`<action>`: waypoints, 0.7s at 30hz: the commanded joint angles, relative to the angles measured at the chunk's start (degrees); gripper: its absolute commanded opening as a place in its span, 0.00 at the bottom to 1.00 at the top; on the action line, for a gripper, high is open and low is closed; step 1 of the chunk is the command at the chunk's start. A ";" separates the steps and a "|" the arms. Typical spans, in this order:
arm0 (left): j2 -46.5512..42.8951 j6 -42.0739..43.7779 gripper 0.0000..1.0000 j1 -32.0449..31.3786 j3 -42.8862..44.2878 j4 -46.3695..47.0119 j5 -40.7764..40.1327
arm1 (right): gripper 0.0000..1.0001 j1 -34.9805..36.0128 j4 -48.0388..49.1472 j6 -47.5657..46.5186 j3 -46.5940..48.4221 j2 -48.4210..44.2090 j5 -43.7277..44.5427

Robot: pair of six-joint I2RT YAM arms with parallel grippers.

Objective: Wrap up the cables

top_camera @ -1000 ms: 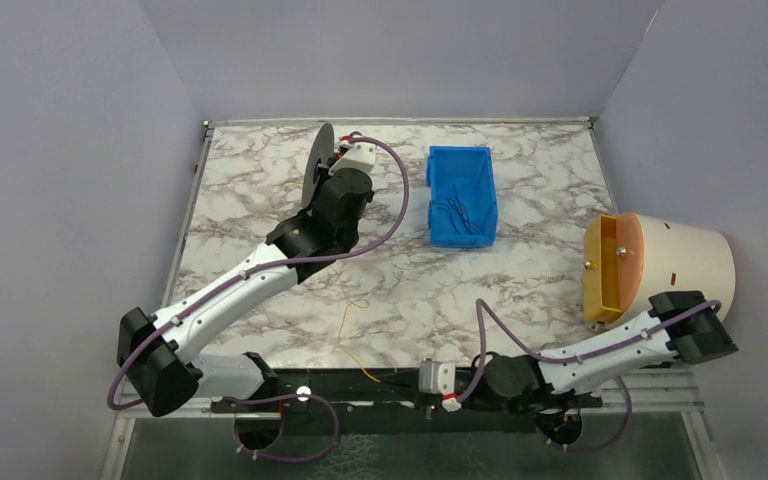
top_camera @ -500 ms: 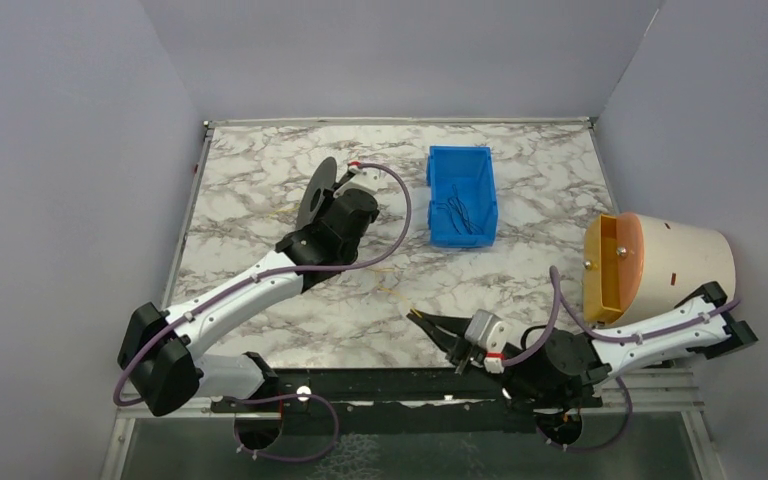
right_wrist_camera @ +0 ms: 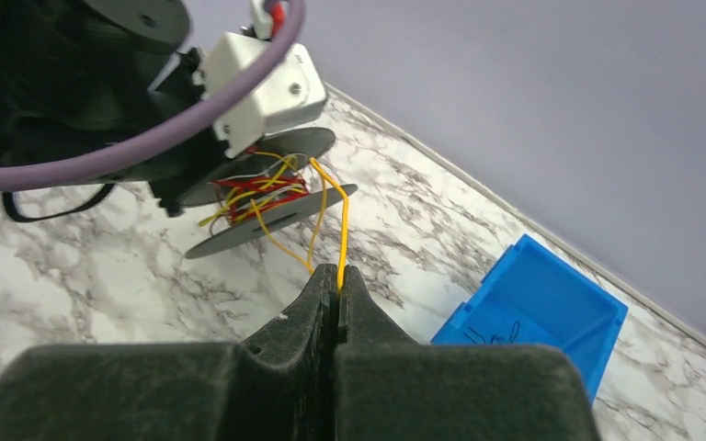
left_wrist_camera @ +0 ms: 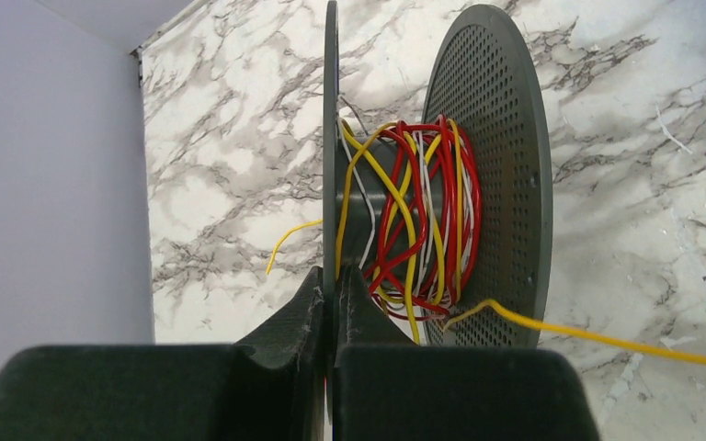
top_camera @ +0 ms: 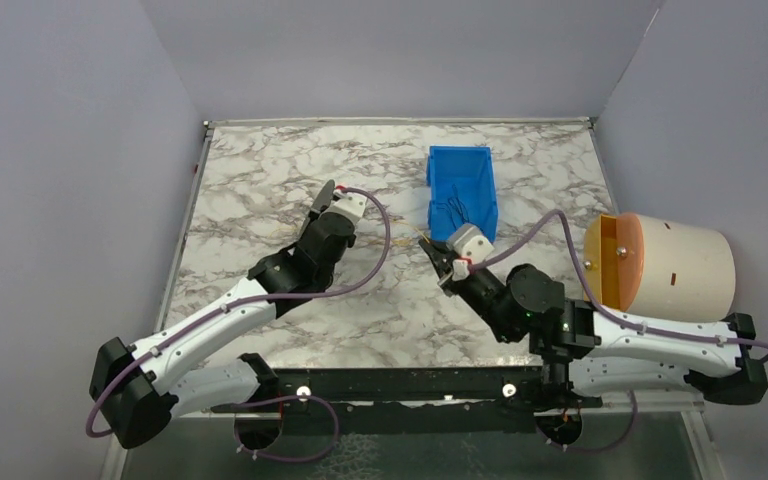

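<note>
Cables point(left_wrist_camera: 423, 220) of red, yellow and white lay wound in a loose tangle round the core of a dark perforated spool point(left_wrist_camera: 492, 138). The spool was held to the left of the blue bin point(top_camera: 463, 155), well apart from it. The left gripper point(left_wrist_camera: 329, 285) was clenched on the thin edge of the spool's nearer flange, one finger on each face.

One yellow cable point(right_wrist_camera: 343, 230) ran off the spool toward the bin. The right gripper point(right_wrist_camera: 338, 280) had its jaws pressed tight on this strand, close beside the bin's near left corner. A short yellow end also poked out on the spool's side away from the bin.

The blue bin stood open on the marble table point(top_camera: 260, 180) and held a few thin dark wires point(top_camera: 460, 212) lying loose on its floor; what kind they were was too small to tell. To the right of the bin, well apart from it, a cream drum point(top_camera: 685, 265) lay on its side with its orange end facing the bin. Small metal studs showed on the orange face, but the pictures did not show what was inside.
</note>
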 commanded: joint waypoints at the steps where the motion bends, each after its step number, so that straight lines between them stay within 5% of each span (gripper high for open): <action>1: -4.11 0.09 0.00 -0.54 -1.73 1.37 4.06 | 0.01 -7.88 -3.72 3.22 4.11 3.74 -6.66; 21: -22.80 -6.56 0.00 -1.09 -2.58 -8.99 32.11 | 0.01 -40.72 -3.87 17.29 5.77 17.80 -17.62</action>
